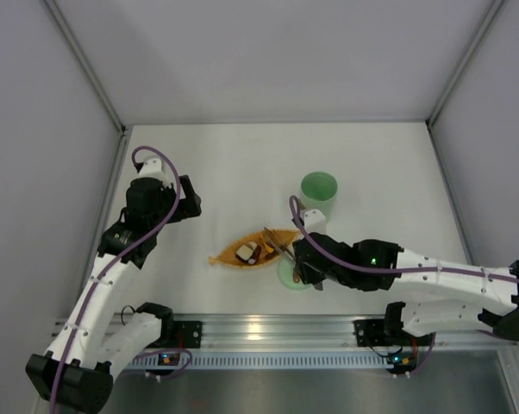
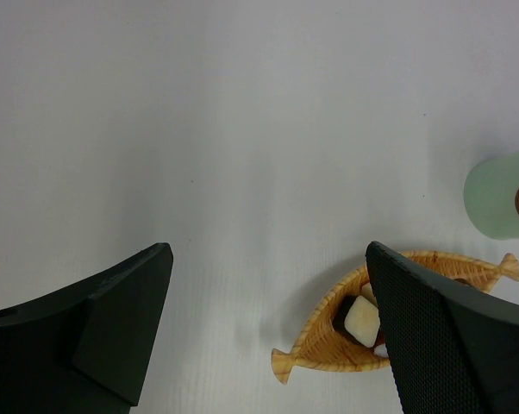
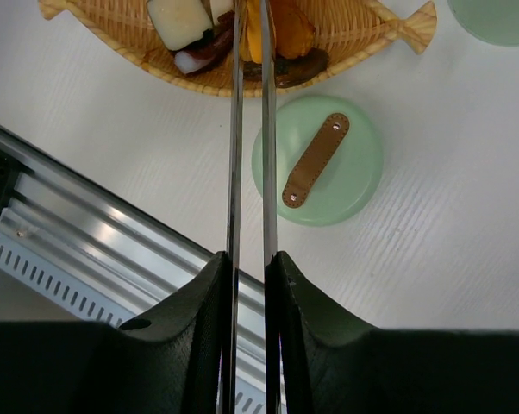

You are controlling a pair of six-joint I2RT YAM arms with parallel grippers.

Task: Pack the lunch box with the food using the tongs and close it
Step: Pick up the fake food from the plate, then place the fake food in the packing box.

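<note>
Currently the right tool (image 3: 249, 267) clamps the tongs (image 3: 236, 155) nearly shut, long axis pointing ahead-left, tips among food (image 3: 285, 26) in the dish (image 3: 397, 30); box (image 3: 501, 17) lies ahead-right.

Bright, even light from overhead; glare streaks the rail (image 1: 255, 326), soft shadows fall beyond it, my right fingers (image 3: 190, 310) blur.

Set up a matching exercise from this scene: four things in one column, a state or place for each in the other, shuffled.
1. lid
2. lunch box
3. tongs
4. left gripper

A. squeezed in the right gripper, reaching into the dish
B. open, holding nothing
C. standing uncovered, beyond the dish
D. flat on the table, beside the dish

Pairs: 1-D, 2-C, 3-A, 4-B
</note>
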